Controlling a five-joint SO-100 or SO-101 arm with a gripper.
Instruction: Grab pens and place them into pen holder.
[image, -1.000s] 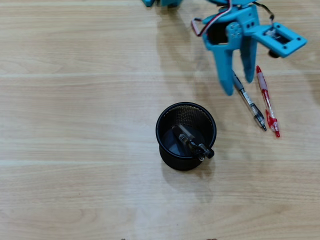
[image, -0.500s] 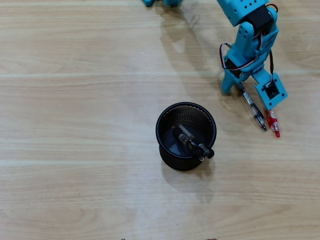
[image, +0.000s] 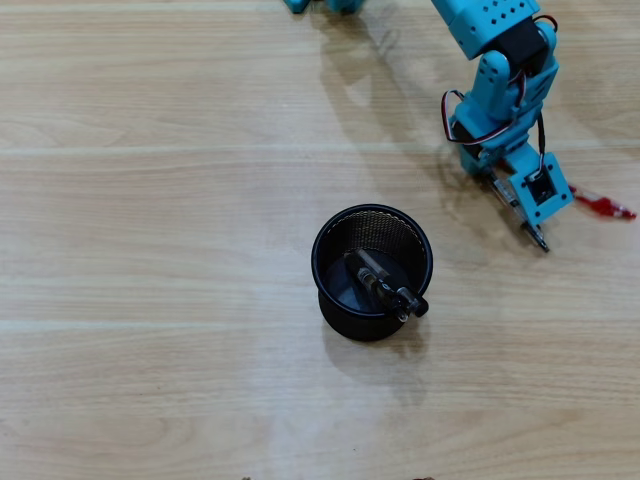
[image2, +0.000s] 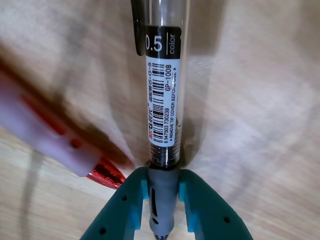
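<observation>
Overhead view shows the blue arm (image: 495, 60) reaching down from the top edge at right, its gripper (image: 520, 195) pointing down at the table (image: 150, 200), right of and above the holder (image: 372, 272). In the wrist view the gripper (image2: 164, 195) is clamped on the grey grip of a clear pen (image2: 162, 90), whose barrel bears a barcode label; a red pen (image2: 60, 140) lies blurred, slanting just left of it. From above, the red pen (image: 602, 205) sticks out to the right of the gripper. Two dark pens (image: 385, 285) lean inside the holder. The table is pale wood-grain laminate
</observation>
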